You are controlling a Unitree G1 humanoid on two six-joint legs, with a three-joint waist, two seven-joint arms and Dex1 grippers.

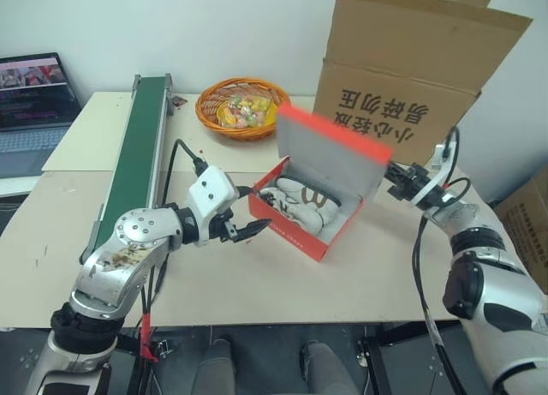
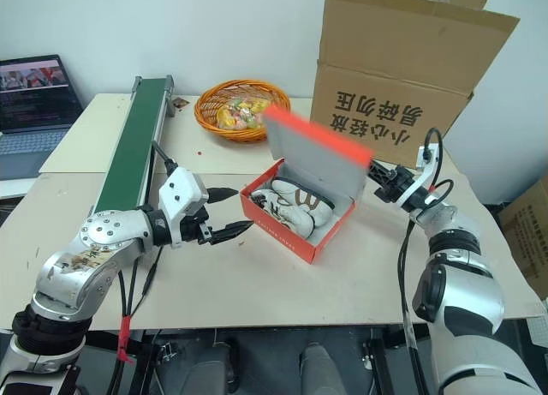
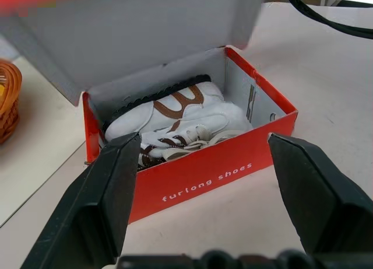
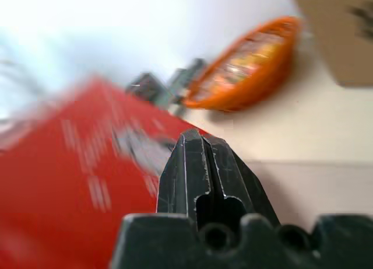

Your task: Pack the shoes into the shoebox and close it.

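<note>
Closing the lid!
I'm nudging the shoebox (image 1: pixel 321 208) lid with my pinched-shut, empty right gripper (image 1: pixel 387 179); left gripper (image 1: pixel 248 213) waiting wide, empty, bracing near.

Two shoes (image 3: pixel 175 120) in one shoebox (image 1: pixel 291 234) — one basket (image 1: pixel 241 106), two brown cartons (image 1: pixel 411 61), one laptop (image 1: pixel 34 99)
</note>
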